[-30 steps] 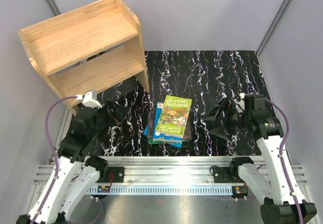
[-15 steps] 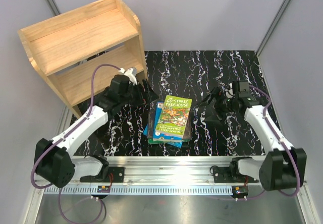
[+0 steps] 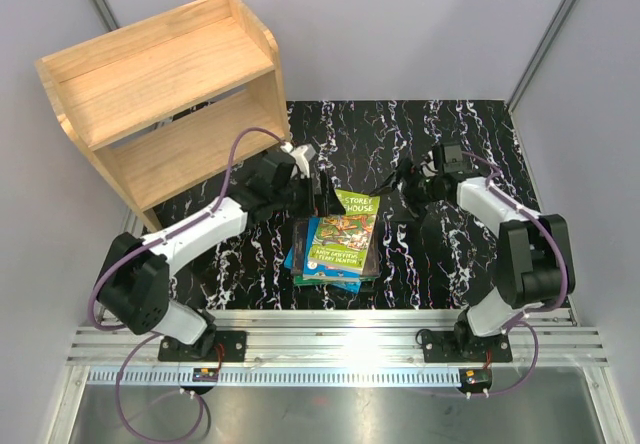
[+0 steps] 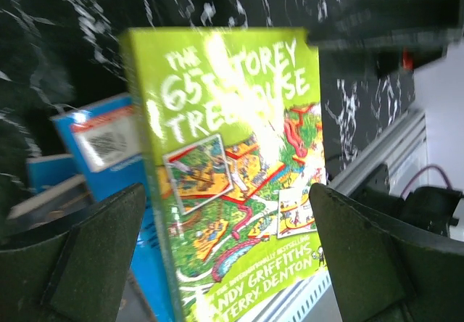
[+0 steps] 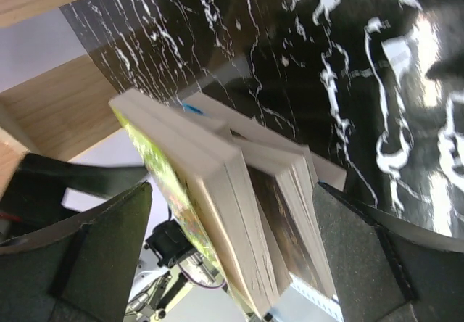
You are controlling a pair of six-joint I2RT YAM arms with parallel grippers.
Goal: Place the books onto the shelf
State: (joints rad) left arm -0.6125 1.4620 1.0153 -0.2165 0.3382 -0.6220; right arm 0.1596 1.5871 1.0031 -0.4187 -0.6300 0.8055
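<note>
Nearest, a metal rail (image 3: 340, 336) along the near edge, both arm bases bolted on. Just beyond, on the black marbled table (image 3: 450, 134), a loose flat stack of books (image 3: 335, 249): green Treehouse book (image 4: 239, 162) on top, blue book (image 4: 109, 148) poking out beneath at its left, pale page edges of more underneath in the right wrist view. Above the stack's far left corner, the left gripper (image 3: 327, 200), fingers (image 4: 94, 257) spread wide apart, nothing held. Near the stack's far right corner, not touching, the right gripper (image 3: 397, 186), pointed at the books, fingers (image 5: 370, 257) likewise wide apart and empty. Farthest back at left, the light wooden shelf (image 3: 160, 84), two tiers, upright, just a little apart from the books.
</note>
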